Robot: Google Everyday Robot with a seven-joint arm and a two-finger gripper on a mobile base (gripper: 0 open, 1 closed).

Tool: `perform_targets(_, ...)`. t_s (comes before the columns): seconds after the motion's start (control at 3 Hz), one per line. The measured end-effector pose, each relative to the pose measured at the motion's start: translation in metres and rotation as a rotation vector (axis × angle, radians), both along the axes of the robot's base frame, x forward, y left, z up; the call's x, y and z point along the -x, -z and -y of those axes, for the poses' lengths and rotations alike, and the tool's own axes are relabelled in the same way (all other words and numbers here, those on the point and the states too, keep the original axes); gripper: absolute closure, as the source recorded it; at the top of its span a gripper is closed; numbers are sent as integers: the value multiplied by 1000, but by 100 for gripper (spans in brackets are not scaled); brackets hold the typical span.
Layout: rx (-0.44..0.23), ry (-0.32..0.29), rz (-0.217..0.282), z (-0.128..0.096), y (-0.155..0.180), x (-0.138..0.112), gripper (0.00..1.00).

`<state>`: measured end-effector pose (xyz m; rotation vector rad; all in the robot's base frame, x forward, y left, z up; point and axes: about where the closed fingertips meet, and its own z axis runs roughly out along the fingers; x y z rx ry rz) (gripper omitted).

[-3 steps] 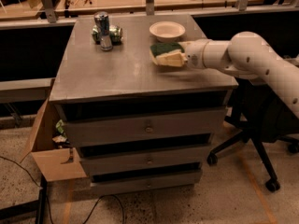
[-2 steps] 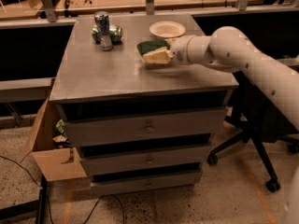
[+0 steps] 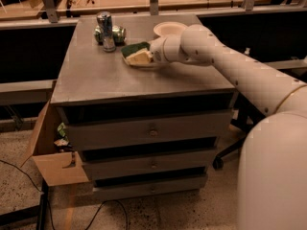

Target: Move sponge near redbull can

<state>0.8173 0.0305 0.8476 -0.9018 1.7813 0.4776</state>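
The sponge (image 3: 135, 54), pale yellow with a dark green top, is held at the tip of my gripper (image 3: 149, 56) just over the grey cabinet top (image 3: 100, 75). It is a little to the right of the redbull can (image 3: 105, 31), a slim silver and blue can standing upright at the back left. My white arm reaches in from the right across the cabinet top.
A stouter green and silver can (image 3: 111, 33) lies on its side behind the redbull can. A pale bowl (image 3: 169, 29) stands at the back, just behind my arm. An open cardboard box (image 3: 53, 147) is on the floor at the cabinet's left.
My gripper has carried the sponge leftward across the cabinet top, from beside the bowl to close by the redbull can.
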Motion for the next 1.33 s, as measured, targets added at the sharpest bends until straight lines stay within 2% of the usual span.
perform_targets(0.33, 1, -22, 7, -31, -7, -7, 85)
perform_targets(0.67, -5, -35, 3, -47, -9, -8, 62)
perform_targets(1.33, -10, -33, 8, -55, -13, -8, 16)
